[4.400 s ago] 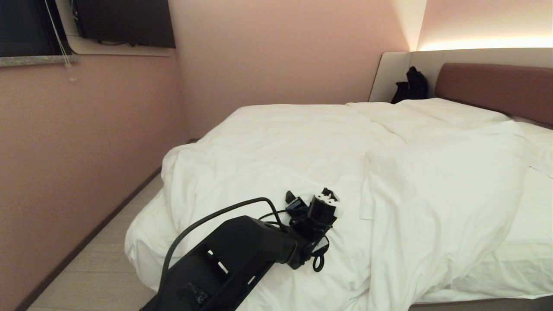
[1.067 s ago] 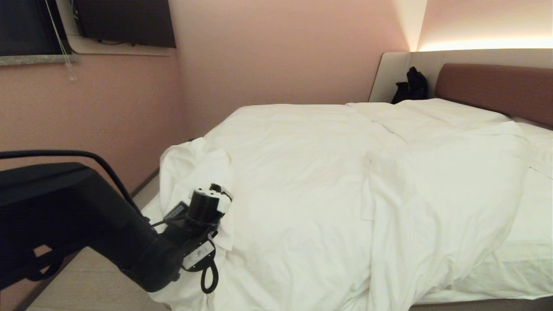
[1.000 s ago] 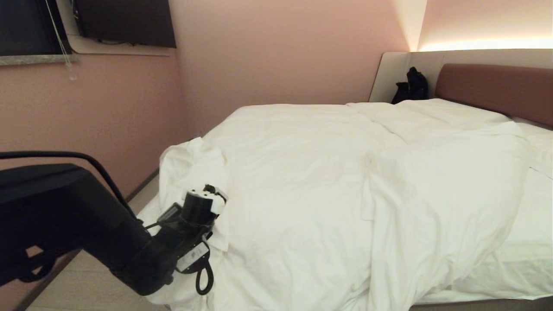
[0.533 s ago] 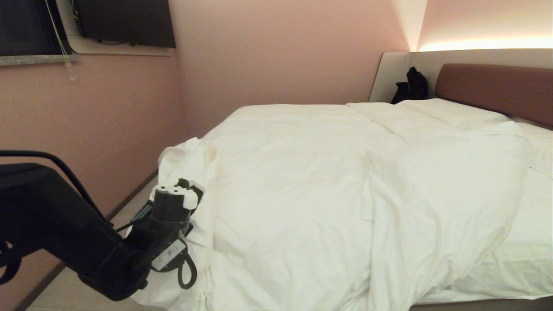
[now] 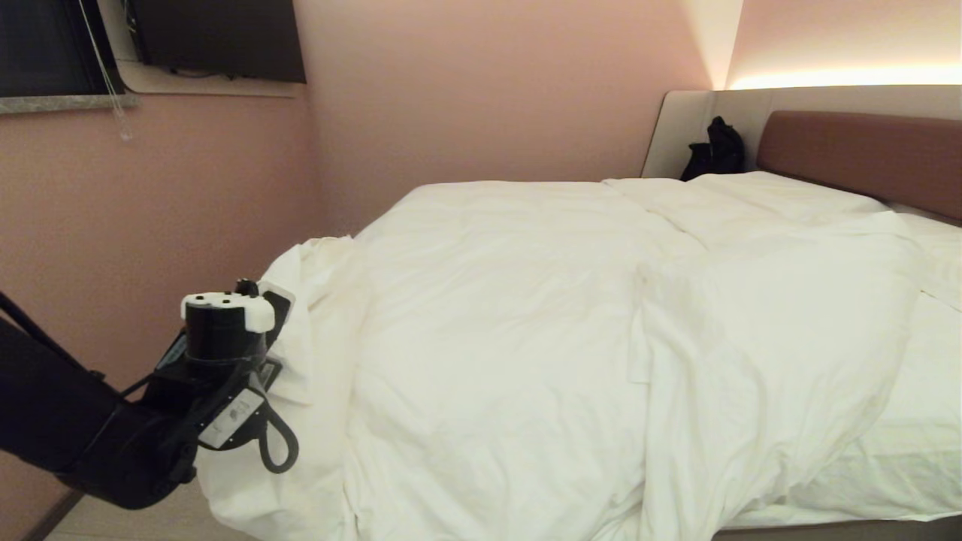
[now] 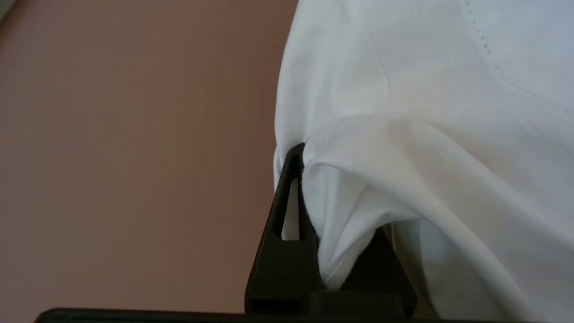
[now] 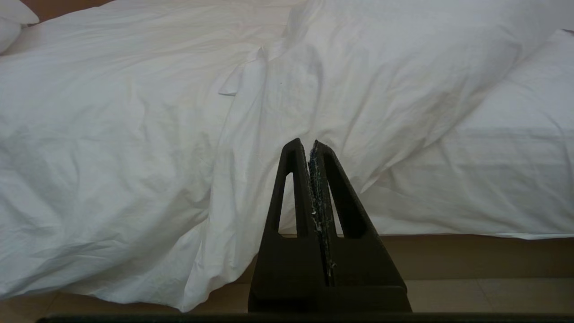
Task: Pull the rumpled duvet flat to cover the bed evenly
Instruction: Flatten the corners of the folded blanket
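I am in the pulling step. My left gripper (image 6: 309,188) is pinching a corner of the duvet (image 5: 526,300), out past the left side of the bed (image 5: 827,526), near the pink wall (image 5: 150,225). The duvet lies on top of the bed, but it is bunched up. A big fold sits on the right part, and bare sheet (image 5: 902,451) shows at the right edge. My right gripper (image 7: 314,150) is pressed together with nothing in it, and it points at the near side of the bed. Next I think I should pull this corner out and down until the cloth goes flat, then let go and fix the fold on the right
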